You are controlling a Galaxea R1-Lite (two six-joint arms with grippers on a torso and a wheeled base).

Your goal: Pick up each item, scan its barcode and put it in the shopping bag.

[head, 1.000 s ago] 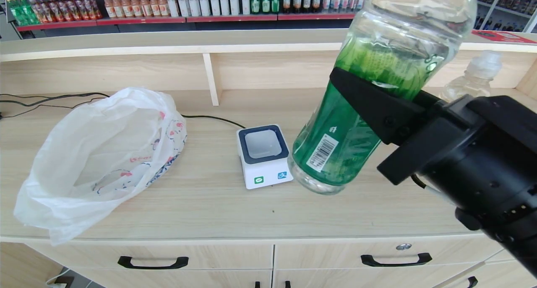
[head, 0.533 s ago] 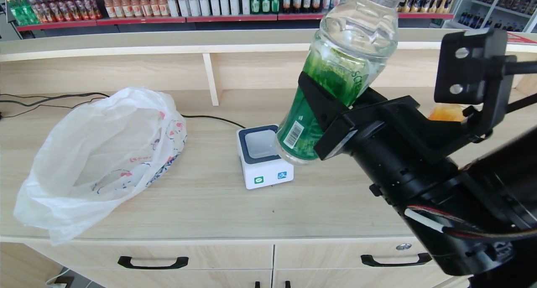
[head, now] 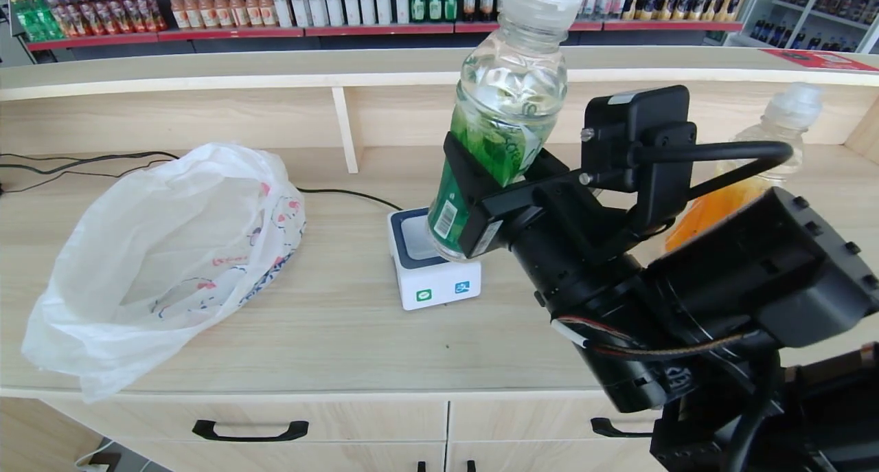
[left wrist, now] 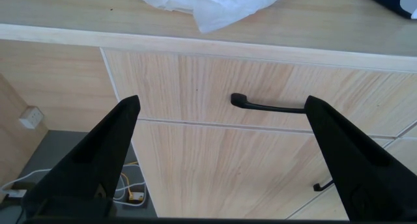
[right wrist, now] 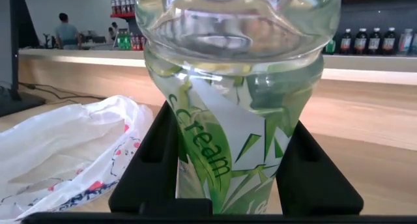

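My right gripper (head: 481, 183) is shut on a clear bottle with a green label (head: 491, 149), holding it nearly upright with its base just over the white barcode scanner (head: 432, 279) at the counter's middle. The barcode on the label faces the head camera, not the scanner window. In the right wrist view the green-label bottle (right wrist: 234, 120) stands between the two black fingers (right wrist: 153, 159). The white shopping bag (head: 165, 259) lies open on the counter's left; the same shopping bag (right wrist: 71, 152) lies to the left of the bottle. My left gripper (left wrist: 218, 165) hangs open below the counter edge, facing the drawers.
An orange-drink bottle (head: 748, 176) stands at the counter's right behind my right arm. A black cable (head: 343, 194) runs along the counter behind the bag to the scanner. A raised shelf with a divider (head: 347, 128) backs the counter. A drawer handle (left wrist: 267, 105) is in front of the left gripper.
My right arm has carried the bottle left and away from the camera, from beside the scanner to over its window, and turned it more upright.
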